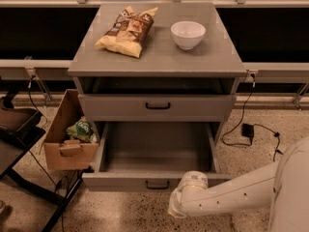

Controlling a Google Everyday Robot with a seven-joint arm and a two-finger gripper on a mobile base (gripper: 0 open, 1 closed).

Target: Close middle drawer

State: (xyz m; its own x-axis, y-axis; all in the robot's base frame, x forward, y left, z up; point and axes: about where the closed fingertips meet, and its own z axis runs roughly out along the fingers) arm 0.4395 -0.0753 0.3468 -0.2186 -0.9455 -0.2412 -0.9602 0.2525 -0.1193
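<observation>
The middle drawer [157, 153] is pulled far out of the grey cabinet [157, 64]. Its plain grey inside is empty, and its small black bar handle [157, 184] faces the front. Above it, the taller-fronted top drawer [158, 106] is pushed in. The lowest drawer is hidden under the open one. My white arm reaches in from the lower right. Its gripper end [179, 203] is low at the right part of the open drawer's front panel, just right of the handle and close against it.
A chip bag [126, 31] and a white bowl [188, 34] sit on the cabinet top. An open cardboard box [65, 139] with a green packet stands to the left of the drawer. A black stand [19, 129] is at far left. Cables and a power adapter [248, 129] lie on the floor to the right.
</observation>
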